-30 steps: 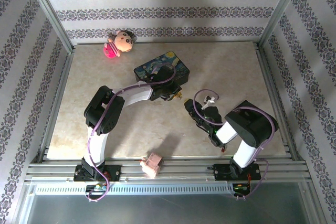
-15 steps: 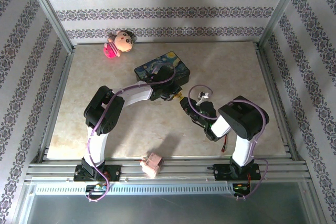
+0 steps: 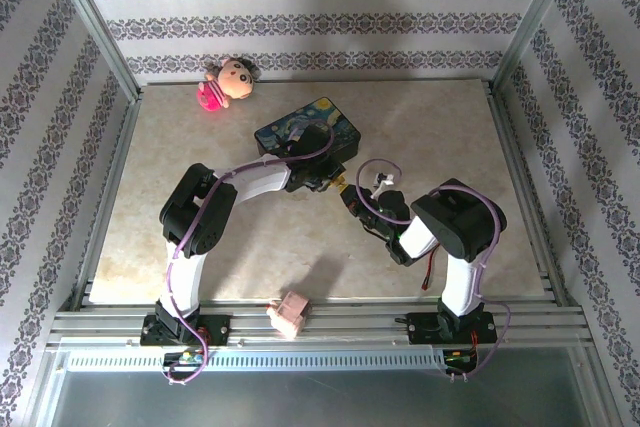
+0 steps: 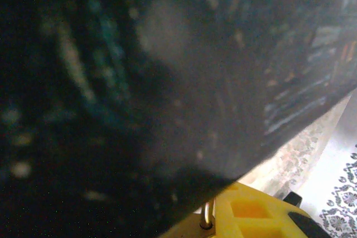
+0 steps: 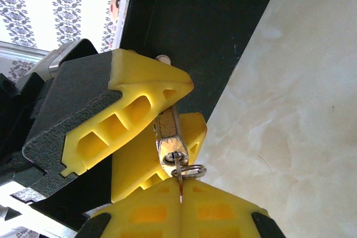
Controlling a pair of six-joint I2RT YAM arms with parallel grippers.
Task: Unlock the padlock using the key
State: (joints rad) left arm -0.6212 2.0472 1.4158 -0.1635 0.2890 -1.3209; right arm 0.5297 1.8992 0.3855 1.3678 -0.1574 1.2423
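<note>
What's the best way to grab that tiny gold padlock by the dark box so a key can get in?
Pinch its flat brass body across the two broad faces, coming from the side. The padlock sits at the edge of the dark box with its keyhole end pointing outward, so a side pinch, as the left fingers have it, probably leaves that end free for the key.

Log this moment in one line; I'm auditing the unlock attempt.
left gripper: shut on padlock | right gripper: shut on key | key: tip at padlock keyhole | shackle: release not discernible
</note>
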